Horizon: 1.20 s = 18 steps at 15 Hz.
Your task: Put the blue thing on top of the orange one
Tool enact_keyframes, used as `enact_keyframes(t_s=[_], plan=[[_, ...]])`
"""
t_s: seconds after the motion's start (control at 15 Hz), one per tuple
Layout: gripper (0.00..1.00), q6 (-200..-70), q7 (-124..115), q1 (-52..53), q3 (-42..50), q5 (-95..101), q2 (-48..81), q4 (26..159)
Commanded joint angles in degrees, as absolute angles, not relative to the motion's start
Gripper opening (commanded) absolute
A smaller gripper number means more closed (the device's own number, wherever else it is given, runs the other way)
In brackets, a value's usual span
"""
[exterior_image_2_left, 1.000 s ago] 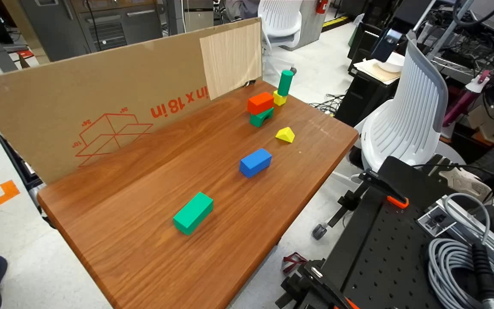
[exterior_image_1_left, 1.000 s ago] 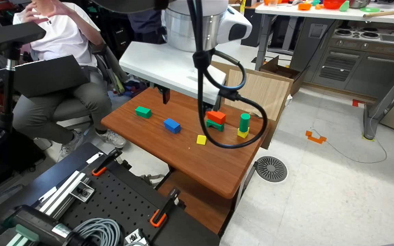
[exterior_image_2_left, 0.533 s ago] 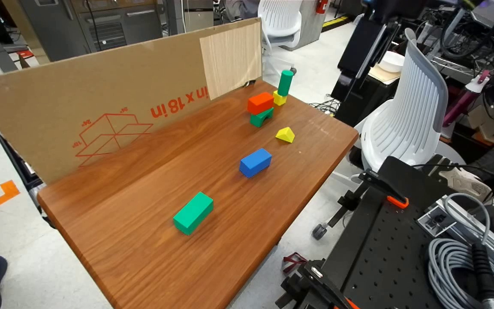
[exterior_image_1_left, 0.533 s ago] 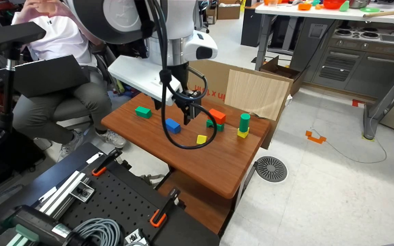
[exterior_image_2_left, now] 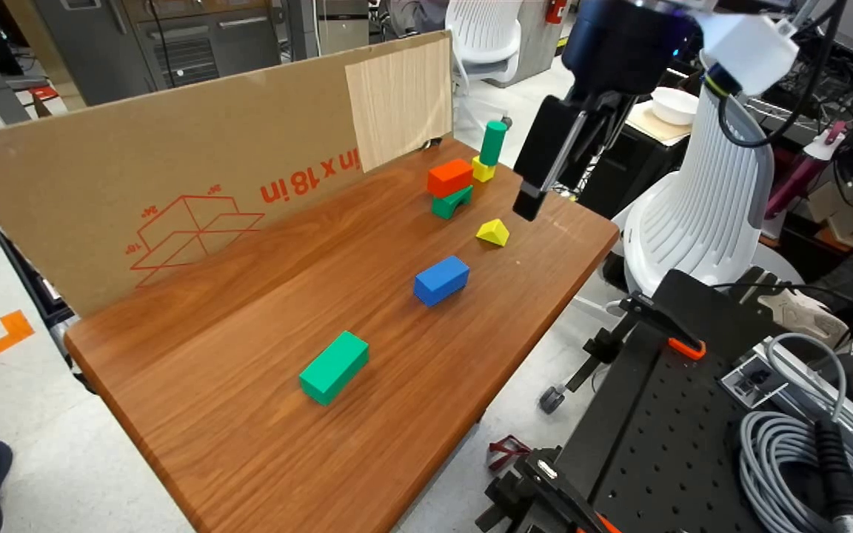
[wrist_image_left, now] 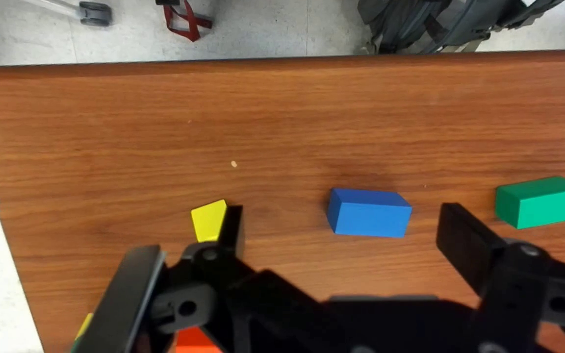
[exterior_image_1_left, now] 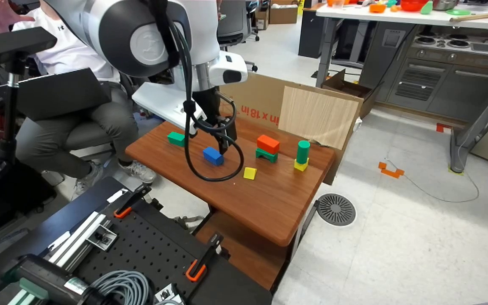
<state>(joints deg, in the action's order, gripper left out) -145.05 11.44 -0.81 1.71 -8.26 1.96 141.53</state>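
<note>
The blue block (exterior_image_1_left: pixel 213 156) lies on its long side on the wooden table, also in an exterior view (exterior_image_2_left: pixel 441 281) and the wrist view (wrist_image_left: pixel 372 214). The orange block (exterior_image_1_left: pixel 268 144) rests on top of a green arch block (exterior_image_1_left: pixel 266 156); both show in an exterior view, the orange one (exterior_image_2_left: pixel 449 178) above the arch (exterior_image_2_left: pixel 452 202). The wrist view shows only a corner of the orange block (wrist_image_left: pixel 194 340), behind the gripper. My gripper (wrist_image_left: pixel 344 208) is open and empty above the table, its fingers spread wider than the blue block. It also shows in an exterior view (exterior_image_1_left: pixel 209 140).
A yellow wedge (exterior_image_2_left: pixel 493 232) lies between the blue block and the arch. A green cylinder (exterior_image_2_left: pixel 493 143) stands on a yellow cube (exterior_image_2_left: pixel 483 169) near the orange block. A green block (exterior_image_2_left: pixel 334 368) lies beyond the blue one. A cardboard panel (exterior_image_2_left: pixel 197 163) borders one table edge.
The arm has shifted a little sideways and lowered, towards the blue block. The blocks have not moved.
</note>
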Motion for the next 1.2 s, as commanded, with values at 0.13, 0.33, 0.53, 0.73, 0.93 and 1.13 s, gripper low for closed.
enact_keyframes(t_s=[0.13,0.33,0.53,0.73,0.93,1.13], plan=[[1.00,-150.4,5.9,0.0,-0.3,-7.0,8.2,139.1],[1.00,-150.1,3.2,0.5,-0.9,-6.0,11.5,137.0],[1.00,-150.2,0.2,1.4,-0.8,-3.9,14.0,134.7],[1.00,-150.1,-3.0,2.6,-0.4,-1.1,16.0,132.9],[1.00,-149.6,-5.2,3.6,-0.2,0.6,18.0,131.2],[1.00,-149.3,-7.3,4.6,0.2,2.2,20.0,129.8]])
